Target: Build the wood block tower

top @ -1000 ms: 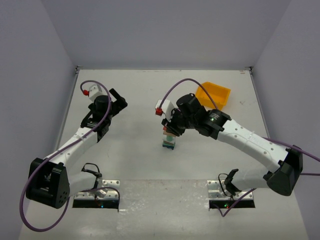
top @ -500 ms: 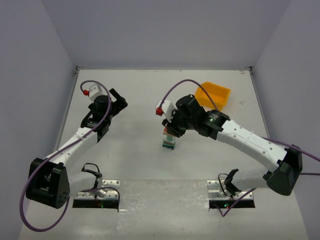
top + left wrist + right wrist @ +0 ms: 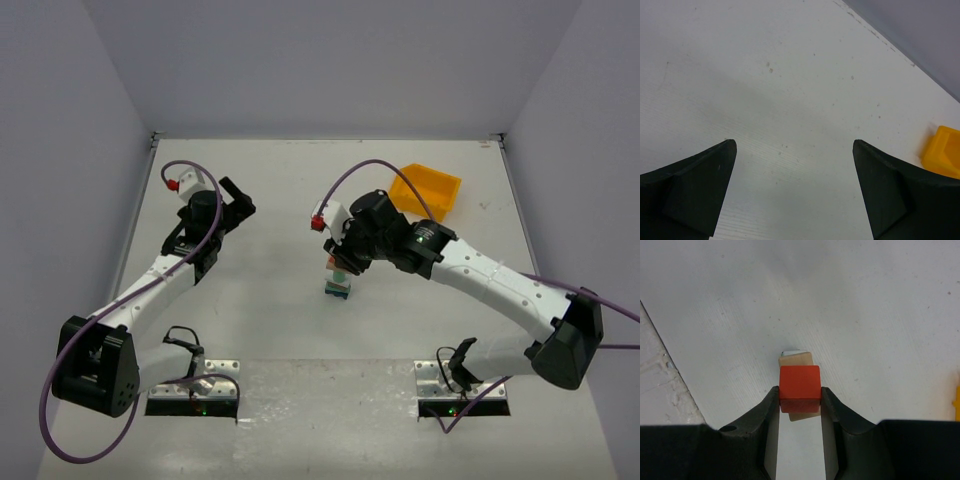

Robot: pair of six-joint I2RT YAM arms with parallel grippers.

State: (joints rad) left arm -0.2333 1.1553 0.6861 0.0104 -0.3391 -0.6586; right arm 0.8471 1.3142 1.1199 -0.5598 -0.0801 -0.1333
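Change: in the last second the right gripper (image 3: 341, 261) has moved only a little, toward the left and far side, and it stays over the wood block tower (image 3: 338, 283). The tower itself looks the same as before, and the left arm has not moved.
Meaning for the task: we judge that this is a fine correction of position, not a new reach. The top block is being lined up before it is let go.
Right jaws: they are clenched on the red block (image 3: 799, 381), one finger on each side face.
Red block and tower: in the right wrist view the red block sits directly over the pale block (image 3: 796, 359). The pale one shows past its far edge and also a little at its near edge, so the two are not perfectly square to each other. We cannot tell whether the red block already rests on the pale one or hangs just above it.
Place of the tower: near the middle of the table (image 3: 270, 310), a little to the right, between the two arms.
Left jaws: the left gripper (image 3: 794, 145) is spread wide and holds nothing. It is over bare table on the far left, well apart from the tower.
Container: the yellow bin (image 3: 428, 190) stands on the far right, behind the right arm. From above we see no block inside it.
Risk: we think a release with this small offset could tilt the red block, so the release should be slow.
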